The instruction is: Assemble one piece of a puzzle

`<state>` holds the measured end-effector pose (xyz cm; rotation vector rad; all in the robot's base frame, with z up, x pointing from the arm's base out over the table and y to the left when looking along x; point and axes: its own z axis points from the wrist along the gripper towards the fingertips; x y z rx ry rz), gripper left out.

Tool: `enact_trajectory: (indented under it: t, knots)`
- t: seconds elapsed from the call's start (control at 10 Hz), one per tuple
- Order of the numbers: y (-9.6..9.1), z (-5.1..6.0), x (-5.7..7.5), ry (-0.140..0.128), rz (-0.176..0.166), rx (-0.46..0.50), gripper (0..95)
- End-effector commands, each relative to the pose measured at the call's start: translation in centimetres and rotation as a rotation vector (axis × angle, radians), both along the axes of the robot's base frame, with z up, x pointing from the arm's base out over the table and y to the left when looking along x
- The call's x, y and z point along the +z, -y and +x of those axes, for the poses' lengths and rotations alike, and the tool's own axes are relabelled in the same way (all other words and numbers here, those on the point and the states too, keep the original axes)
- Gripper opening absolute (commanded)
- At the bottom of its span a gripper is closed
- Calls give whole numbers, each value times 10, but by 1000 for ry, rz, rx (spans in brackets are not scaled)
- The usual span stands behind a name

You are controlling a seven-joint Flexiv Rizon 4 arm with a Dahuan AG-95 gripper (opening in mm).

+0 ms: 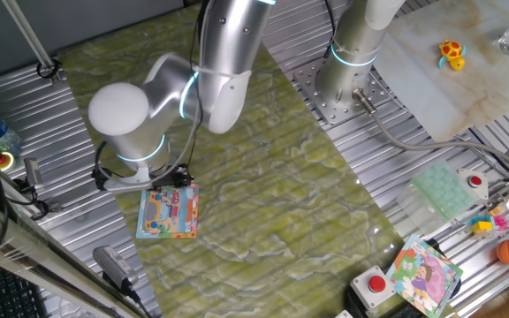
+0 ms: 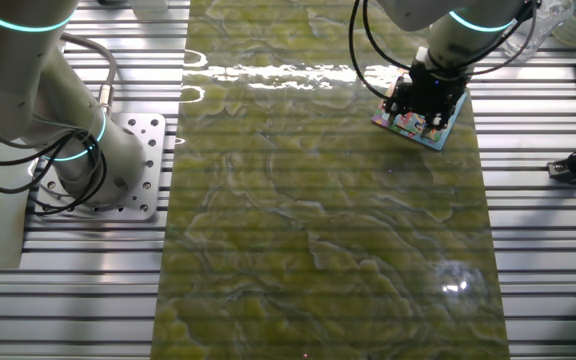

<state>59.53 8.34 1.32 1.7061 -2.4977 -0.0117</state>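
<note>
A green-yellow marbled mat (image 1: 272, 177) is laid over a ribbed metal table (image 1: 51, 115). Toward the mat's left edge, the puzzle (image 1: 168, 214) is seen lying flat, with the gripper (image 1: 171, 179) lowered onto its upper edge. How far the fingers are parted cannot be told, and the piece cannot be made out. Right of the mat, a purple-and-green board (image 1: 424, 274) is placed beside a red button (image 1: 376, 284).
</note>
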Motion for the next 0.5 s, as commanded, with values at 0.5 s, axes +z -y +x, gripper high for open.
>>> enact_trajectory:
  t: [0.5]
  knots:
    - [-5, -6, 1, -7, -1, -16, 570]
